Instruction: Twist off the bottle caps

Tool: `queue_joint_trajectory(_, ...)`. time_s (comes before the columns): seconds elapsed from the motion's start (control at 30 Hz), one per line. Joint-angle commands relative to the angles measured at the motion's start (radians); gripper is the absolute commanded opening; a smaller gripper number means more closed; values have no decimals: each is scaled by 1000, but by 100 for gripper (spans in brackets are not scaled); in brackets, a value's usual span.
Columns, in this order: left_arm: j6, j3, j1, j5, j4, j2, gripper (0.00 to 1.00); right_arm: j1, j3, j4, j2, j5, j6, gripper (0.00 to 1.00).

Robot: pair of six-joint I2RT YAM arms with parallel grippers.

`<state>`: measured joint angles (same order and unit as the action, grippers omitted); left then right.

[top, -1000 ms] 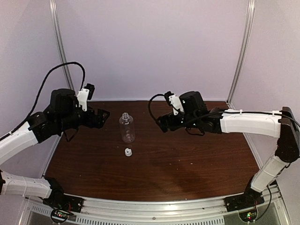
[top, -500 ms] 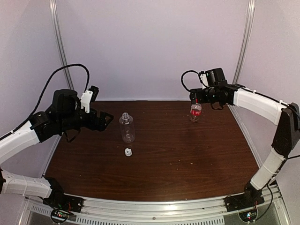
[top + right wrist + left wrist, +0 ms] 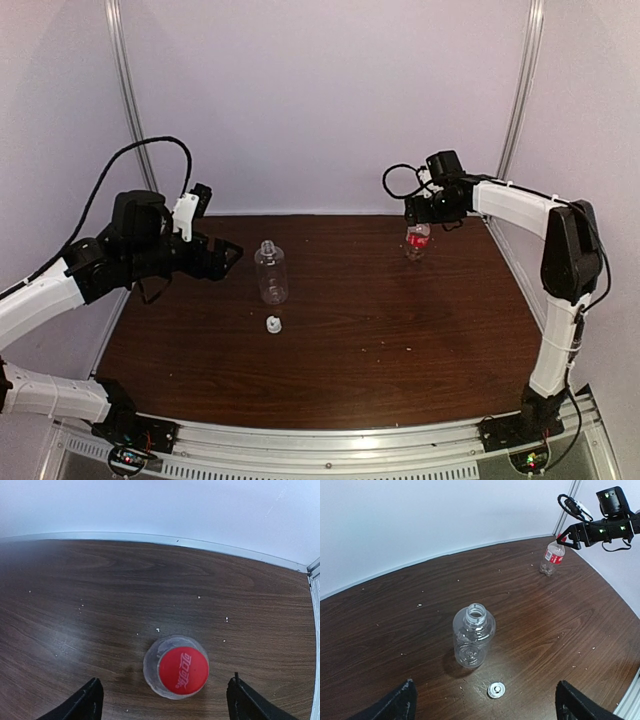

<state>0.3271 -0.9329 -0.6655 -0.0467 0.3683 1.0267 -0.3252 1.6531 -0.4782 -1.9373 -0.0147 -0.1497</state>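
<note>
- The dark wood-grain desk carries two small bottles, well apart, each with an arm facing it.
- The left end effector hangs level with its fingers spread wide and gripping nothing. It appears to be parked aside, as its bottle is already open.
- The right end effector hovers with its fingers slanting down. They too are apart and empty, set either side of the bottle below as if lined up to drop onto the cap.
- The plain bottle stands upright just ahead of the left end effector, its neck bare.
- The red-label bottle stands upright directly beneath the right end effector, not touching it. Half the job looks done, and this one remains.
- The red cap sits on that bottle, centred between the right fingers and below them.
- The white cap lies on the desk ahead of and below the left end effector, near the plain bottle's foot.
- Both wrist views show the fingertips at the lower edge. From above, the red cap hides its bottle's neck, so whether it has been loosened at all cannot be told.
</note>
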Motion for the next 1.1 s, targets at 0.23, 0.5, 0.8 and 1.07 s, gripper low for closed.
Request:
queue_joint_trajectory(0.23, -7, -15, 3, 11, -31, -10, 98, 40, 113, -33, -96, 47, 29, 72)
queue_joint_trajectory(0.5, -10, -18, 3, 9, -31, -7, 98, 48, 134, -31, -125, 53, 43, 56)
queue_joint_trajectory(0.8, -17, -20, 3, 0, -21, -11, 98, 51, 136, -28, -123, 75, 48, 34)
queue_joint_trajectory(1.07, -21, -28, 3, 24, -23, -42, 98, 48, 74, -17, -21, 112, 50, 13)
